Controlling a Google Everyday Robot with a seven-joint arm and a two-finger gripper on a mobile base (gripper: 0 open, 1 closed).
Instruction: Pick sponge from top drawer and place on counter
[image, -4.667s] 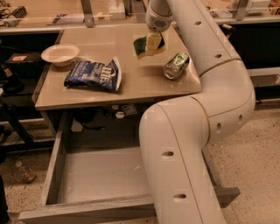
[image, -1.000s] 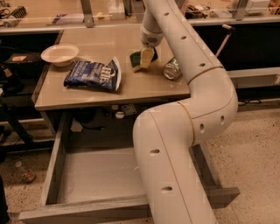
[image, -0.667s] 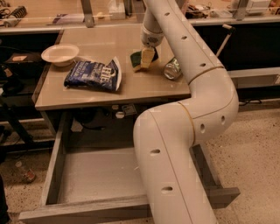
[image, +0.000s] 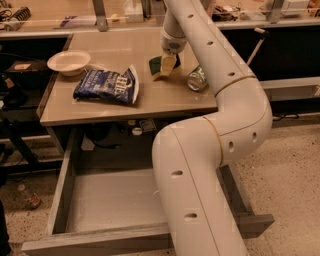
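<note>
The sponge (image: 158, 68), dark green over yellow foam, sits tilted between my gripper's fingers at the middle of the counter (image: 115, 47), its lower yellow edge at or touching the tabletop. My gripper (image: 167, 64) hangs from the white arm that reaches over the counter and is opening around the sponge. The top drawer (image: 67, 172) is pulled wide open below the counter, and its flat grey bottom shows nothing in it. The arm hides the drawer's right part.
A white bowl (image: 69, 61) stands at the counter's left. A blue chip bag (image: 107, 85) lies left of the sponge. A crushed green can (image: 197, 79) lies just right of it. A small bottle (image: 31, 197) lies on the floor at left.
Since 4.7 s ago my gripper has lowered the sponge from above the counter down to its surface and slightly left. Over the last second it has barely moved.
</note>
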